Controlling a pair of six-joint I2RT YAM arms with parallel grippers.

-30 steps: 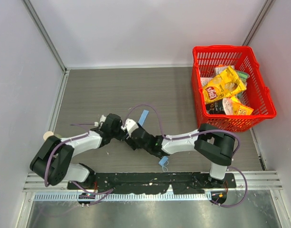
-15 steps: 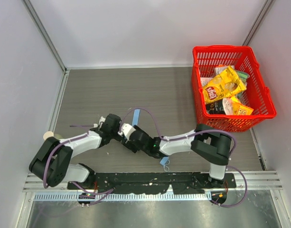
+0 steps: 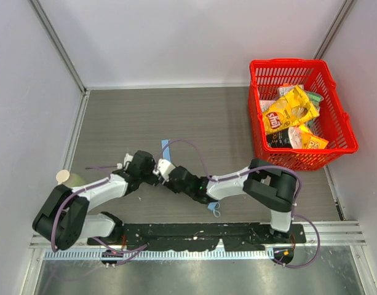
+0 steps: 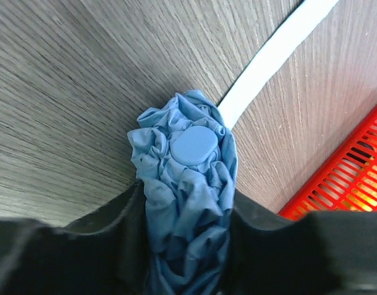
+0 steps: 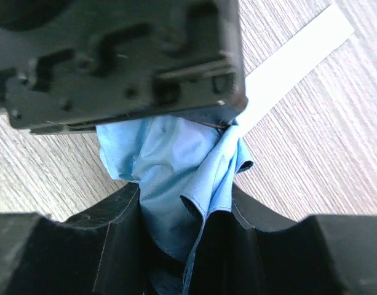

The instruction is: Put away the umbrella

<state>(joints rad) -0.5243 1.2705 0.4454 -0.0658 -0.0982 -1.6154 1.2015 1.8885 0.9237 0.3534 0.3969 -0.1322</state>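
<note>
Umbrella point(image 4: 182, 181) tight in left claw point(image 4: 185, 212) and right claw point(image 5: 185, 206) (round cap point(image 4: 192, 145) in left wrist view only)

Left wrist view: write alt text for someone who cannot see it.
The left gripper clamps a bunched sky-blue umbrella between its black fingers, the round blue end cap facing the camera. A pale flat strip runs from behind the fabric to the upper right across the wood-grain table, and a red basket shows at lower right.
</note>
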